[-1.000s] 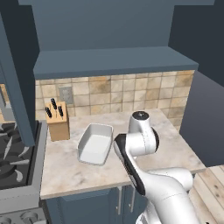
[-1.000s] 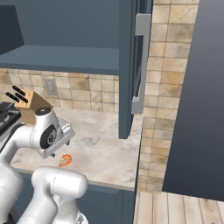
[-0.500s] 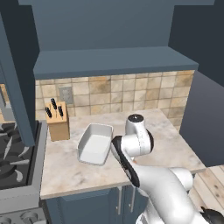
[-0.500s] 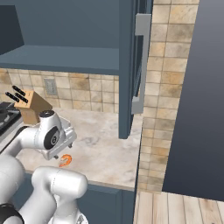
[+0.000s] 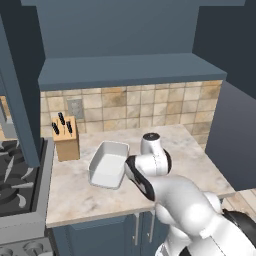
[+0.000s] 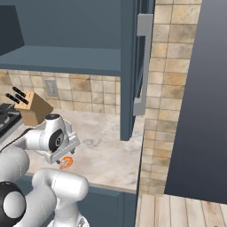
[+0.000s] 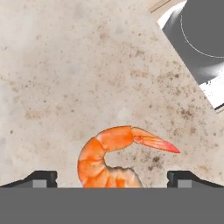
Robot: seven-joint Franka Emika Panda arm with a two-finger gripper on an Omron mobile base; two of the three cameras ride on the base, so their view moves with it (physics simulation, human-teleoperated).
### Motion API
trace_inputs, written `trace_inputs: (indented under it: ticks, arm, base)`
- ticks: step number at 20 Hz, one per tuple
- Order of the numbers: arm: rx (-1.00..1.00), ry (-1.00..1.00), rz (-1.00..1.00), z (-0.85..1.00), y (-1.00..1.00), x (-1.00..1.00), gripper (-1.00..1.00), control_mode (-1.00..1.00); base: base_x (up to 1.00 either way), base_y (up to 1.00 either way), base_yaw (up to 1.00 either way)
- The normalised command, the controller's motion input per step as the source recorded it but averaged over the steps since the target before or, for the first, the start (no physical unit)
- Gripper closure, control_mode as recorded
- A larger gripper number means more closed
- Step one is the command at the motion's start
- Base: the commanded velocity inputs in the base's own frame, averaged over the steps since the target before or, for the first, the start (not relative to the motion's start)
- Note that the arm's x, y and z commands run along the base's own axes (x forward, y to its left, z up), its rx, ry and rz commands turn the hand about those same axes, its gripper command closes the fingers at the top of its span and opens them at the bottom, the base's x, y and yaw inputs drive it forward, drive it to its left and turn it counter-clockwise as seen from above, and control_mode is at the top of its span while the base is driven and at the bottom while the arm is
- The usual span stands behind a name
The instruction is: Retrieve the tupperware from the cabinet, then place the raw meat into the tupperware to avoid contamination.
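Knife block (image 5: 66, 139) far left on desk (image 5: 190, 155), tupperware (image 5: 108, 164) just right of it, empty, near my arm. Shrimp (image 7: 114, 156) lies on bare desk right of that, between my fingers (image 7: 112, 178), which are spread wide, touching nothing. Cabinet (image 6: 134, 66) door open at right.

I see the raw meat (image 7: 114, 159) on the counter (image 7: 65, 78) directly under the gripper (image 7: 112, 178), between its spread tips. The tupperware (image 5: 108, 164) sits on the counter to the gripper's left, knife block (image 5: 66, 139) beyond it.
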Motion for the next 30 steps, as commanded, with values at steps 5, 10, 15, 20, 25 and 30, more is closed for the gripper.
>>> trace_inputs:
  ticks: [5,10,15,20,25,30]
  arm:
    - [0.00,0.07,-0.04,-0.34,0.00,0.13,-1.00,-1.00]
    - [0.01,0.05,-0.03,-0.28,0.00,0.14,-1.00,-1.00]
    - [0.03,0.06,-0.03,-0.28,0.00,0.13,-1.00,-1.00]
    - [0.02,0.07,-0.03,-0.32,0.00,0.05,1.00,-1.00]
    - [0.01,0.02,-0.03,-0.17,0.02,0.00,1.00,-1.00]
    - [-0.04,-0.04,-0.03,0.21,0.11,-0.06,1.00,-1.00]
  base:
    - [0.00,0.00,0.00]
    - [0.00,0.00,0.00]
    - [0.00,0.00,0.00]
    - [0.00,0.00,0.00]
    - [0.00,0.00,0.00]
    - [0.00,0.00,0.00]
